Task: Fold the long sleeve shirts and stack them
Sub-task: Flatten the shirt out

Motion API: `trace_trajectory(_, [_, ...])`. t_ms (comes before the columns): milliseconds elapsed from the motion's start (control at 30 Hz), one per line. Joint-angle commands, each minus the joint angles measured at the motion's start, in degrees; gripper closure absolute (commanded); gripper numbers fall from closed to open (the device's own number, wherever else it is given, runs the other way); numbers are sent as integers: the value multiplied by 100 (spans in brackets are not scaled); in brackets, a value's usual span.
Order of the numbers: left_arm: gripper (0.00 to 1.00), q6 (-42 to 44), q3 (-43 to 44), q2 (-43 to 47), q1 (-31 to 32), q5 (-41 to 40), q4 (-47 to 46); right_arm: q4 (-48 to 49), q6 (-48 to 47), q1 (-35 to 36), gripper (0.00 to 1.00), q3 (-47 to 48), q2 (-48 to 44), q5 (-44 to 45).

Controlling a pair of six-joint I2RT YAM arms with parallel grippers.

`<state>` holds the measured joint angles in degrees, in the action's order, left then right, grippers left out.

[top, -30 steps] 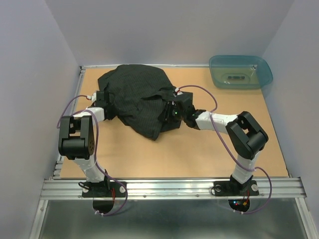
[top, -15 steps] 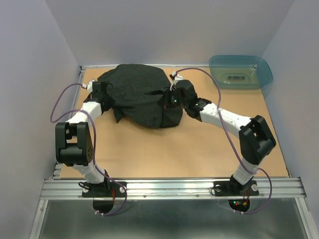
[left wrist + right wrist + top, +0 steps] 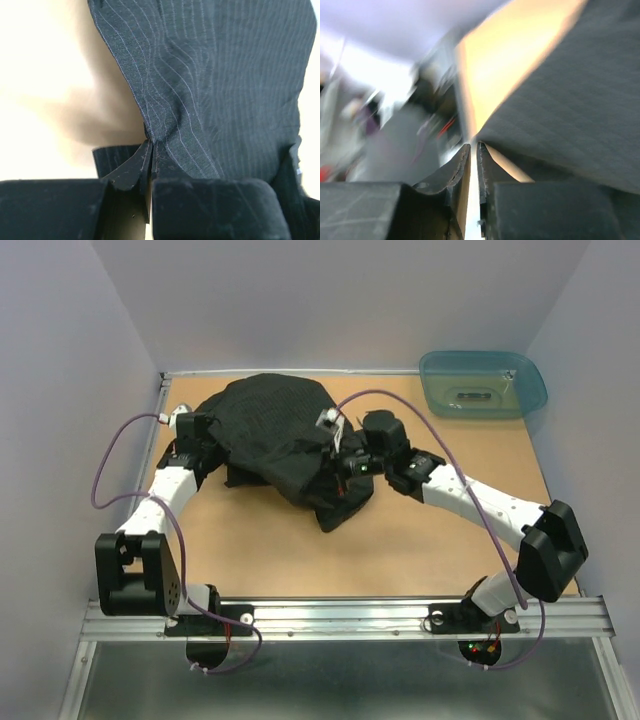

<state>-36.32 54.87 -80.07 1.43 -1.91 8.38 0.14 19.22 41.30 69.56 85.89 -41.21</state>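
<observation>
At table (image 3: 420, 540) rear-center, black shirt (image 3: 275, 425) sits bunched btw both arms. L gripper (image 3: 151, 145) is pinched tight on its pinstriped edge, R gripper (image 3: 473, 147) nearly closed on cloth edge.

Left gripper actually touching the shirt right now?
Touching. Left wrist view: the left gripper is pinched shut on an edge of the black shirt, cloth running straight between its jaws.

The shirt (image 3: 275, 425) lies heaped on the far left part of the surface (image 3: 420, 550). The left pincer (image 3: 208, 437) meets its left edge and the right pincer (image 3: 337, 455) its right edge, both touching cloth. The tub (image 3: 483, 383) stands at the far right corner, well apart from the shirt.
</observation>
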Motion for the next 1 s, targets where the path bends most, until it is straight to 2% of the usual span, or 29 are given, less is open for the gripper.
trace_trajectory(0, [76, 283, -511, 623, -99, -485, 85, -479, -137, 510, 75, -626, -186, -1995])
trace_trajectory(33, [70, 300, -573, 746, -91, -651, 111, -985, -269, 572, 55, -811, -195, -1935])
trace_trajectory(67, [60, 344, -626, 991, -90, -713, 181, -1355, -670, 668, 42, -865, -204, -1761])
trace_trajectory(100, [54, 379, -723, 1115, -90, -740, 199, -2038, -857, 704, 32, -909, -239, -1515])
trace_trajectory(133, [42, 432, -758, 1343, -90, -784, 269, -2305, -1050, 713, 22, -987, -352, -869])
trace_trajectory(167, [35, 441, -802, 1450, -90, -802, 321, -2482, -1043, 704, 18, -1040, -440, -445])
trace_trajectory(200, [34, 467, -811, 1555, -90, -793, 365, -2580, -991, 704, 16, -1076, -607, 38])
trace_trajectory(267, [25, 581, -899, 1853, -90, -636, 427, -2764, -720, 669, 14, -1120, -1037, 1792])
trace_trajectory(300, [24, 582, -917, 1942, -99, -539, 445, -2765, -605, 634, 14, -1103, -1152, 1801])
trace_trajectory(333, [22, 695, -943, 2004, -91, -338, 480, -2817, -360, 564, 13, -1085, -1310, 2575])
trace_trajectory(433, [20, 836, -978, 2197, 14, 162, 621, -2897, 132, -76, 12, -1137, -1364, 3432])
trace_trajectory(467, [20, 837, -996, 2198, 224, 391, 621, -2897, 291, -504, 11, -1225, -1312, 3549])
trace_trajectory(533, [18, 819, -1031, 2154, 602, 595, 647, -2888, 546, -885, 10, -1322, -1233, 3742])
trace_trajectory(600, [18, 626, -1101, 2005, 1215, 535, 665, -2766, 898, -1289, 10, -1514, -1092, 3865])
trace_trajectory(667, [18, 364, -1198, 1838, 1508, 403, 647, -2625, 1187, -1544, 9, -1655, -1013, 3831])
trace_trajectory(800, [18, -182, -1715, 1819, 1650, -97, 516, -1880, 1707, -1739, 11, -2313, -995, 3683])
trace_trajectory(967, [19, -798, -2270, 2013, 1650, -55, 59, -930, 2304, -1757, 14, -2868, -802, 3269])
